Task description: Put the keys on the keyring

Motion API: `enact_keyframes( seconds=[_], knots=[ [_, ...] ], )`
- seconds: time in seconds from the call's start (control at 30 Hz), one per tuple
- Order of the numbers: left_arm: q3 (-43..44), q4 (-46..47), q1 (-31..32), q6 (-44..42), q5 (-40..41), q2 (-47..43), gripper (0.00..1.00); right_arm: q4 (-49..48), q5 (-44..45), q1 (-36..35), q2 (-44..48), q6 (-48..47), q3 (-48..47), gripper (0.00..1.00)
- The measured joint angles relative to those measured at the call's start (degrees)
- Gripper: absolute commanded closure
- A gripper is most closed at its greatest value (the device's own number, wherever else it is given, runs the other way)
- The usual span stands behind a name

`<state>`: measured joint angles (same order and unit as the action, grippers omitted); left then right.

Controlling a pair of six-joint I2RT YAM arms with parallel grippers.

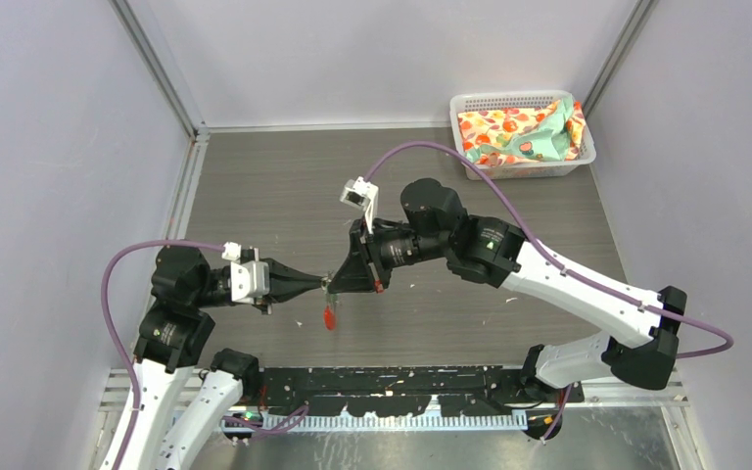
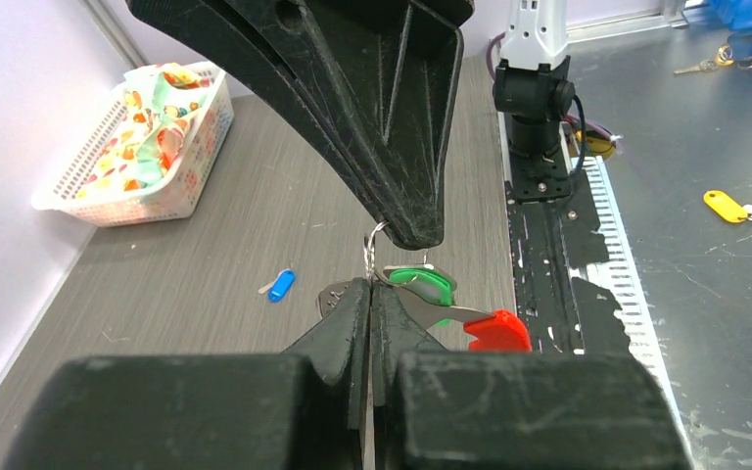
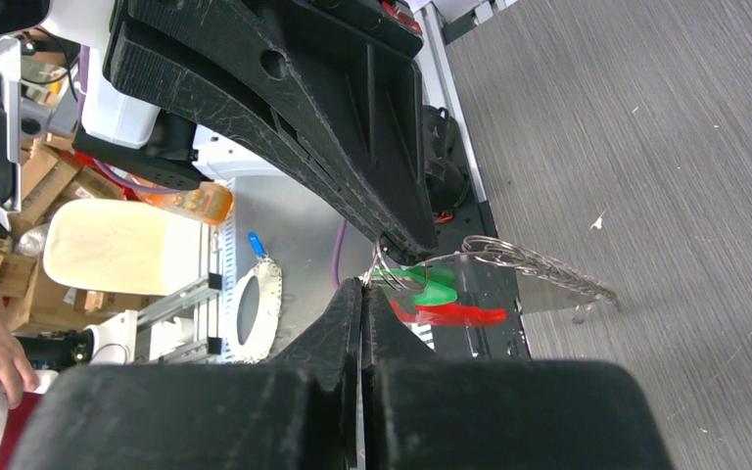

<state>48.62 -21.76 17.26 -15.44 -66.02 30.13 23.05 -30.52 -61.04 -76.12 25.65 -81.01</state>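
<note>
Both tools met tip to tip above the table [image 1: 284,186], and it was tight work. The left tool [image 2: 370,292] was pinched fully shut on the thin wire of the keyring [image 2: 375,247], and the right tool [image 2: 413,233] was clamped just as shut on the same small loop from the other side. The green key [image 2: 421,282] sat right at that loop, touching the wire, with the red tag [image 2: 497,331] dangling below. Whether the green key was fully threaded on, I could not tell. The blue key [image 2: 280,285] lay flat on the table, well apart from the action. The smart play, as I judged it, was for one tool to anchor the ring dead steady while the other walked the key round the coil in small turns, with no tugging, or that wire would slip free.
</note>
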Motion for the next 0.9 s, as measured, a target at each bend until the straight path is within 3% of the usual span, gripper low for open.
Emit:
enact_keyframes(
  seconds=[0.2,0.4,0.57,0.9],
  knots=[
    [0.00,0.09,-0.02,0.20,0.92,0.02,1.00,1.51,-0.63,-0.39,-1.95,0.09,-2.86,0.98],
    [-0.24,1.05,-0.02,1.64,1.95,0.13,1.00,2.47,-0.50,-0.81,-3.17,0.46,-4.79,0.84],
    [-0.87,3.10,0.00,3.17,1.92,0.87,1.00,2.60,0.92,-1.46,-4.61,0.72,-6.58,0.78],
    [-2.23,7.17,-0.02,7.17,1.99,0.55,1.00,6.10,3.52,-2.14,-6.45,1.29,-10.38,0.75]
  ],
)
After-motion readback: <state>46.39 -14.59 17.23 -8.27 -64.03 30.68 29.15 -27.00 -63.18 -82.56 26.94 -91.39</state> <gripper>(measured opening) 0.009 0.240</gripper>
